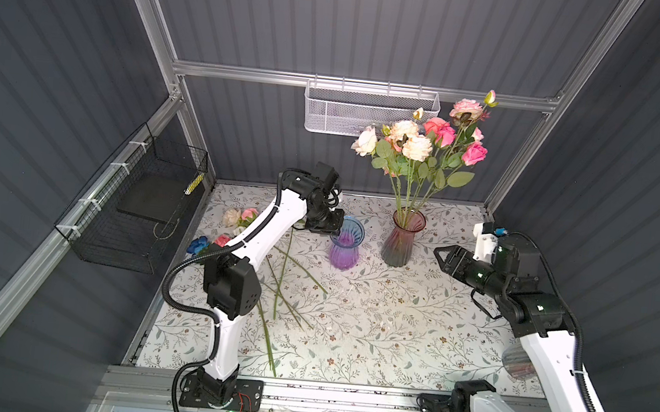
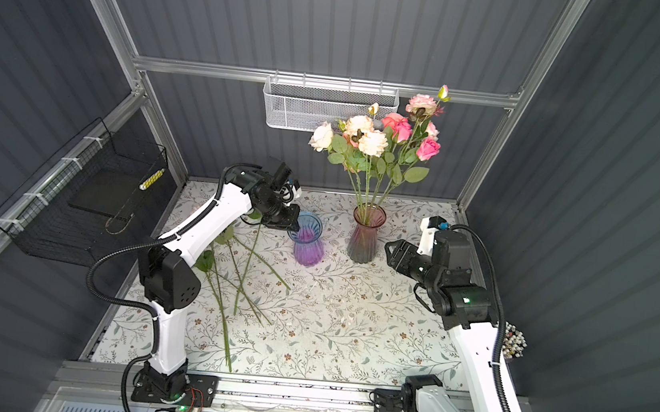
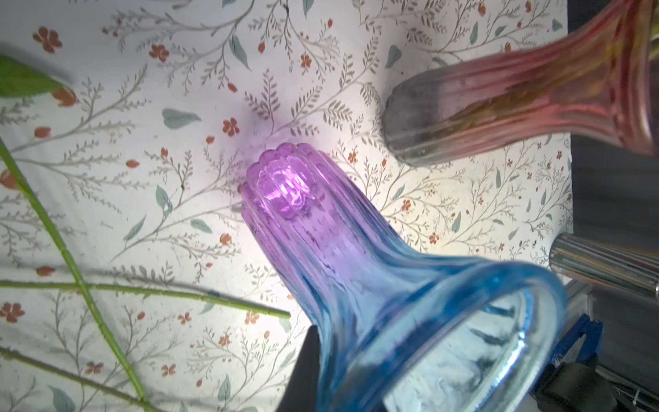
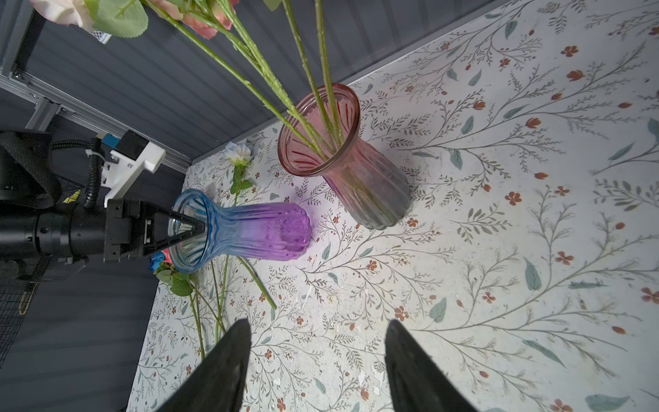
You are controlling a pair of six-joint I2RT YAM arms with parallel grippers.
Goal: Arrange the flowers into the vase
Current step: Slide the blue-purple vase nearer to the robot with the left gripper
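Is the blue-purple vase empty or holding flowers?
Empty: the blue-purple vase shows no stems through its clear glass or in its open mouth.

Loose flowers (image 1: 232, 217) lie left of the left vase (image 1: 344, 246); bouquet (image 1: 418, 147) stands in the right vase (image 1: 401, 244) (nearby).

Overhead pair looks down; wrist cameras share the blue vase (image 4: 256, 232).

Two white-shelled arms (image 1: 276, 226), black joints (image 1: 232, 284), black corrugated cables (image 1: 167, 282), small green lights (image 1: 541, 308), black pointed end effectors (image 4: 317, 323).
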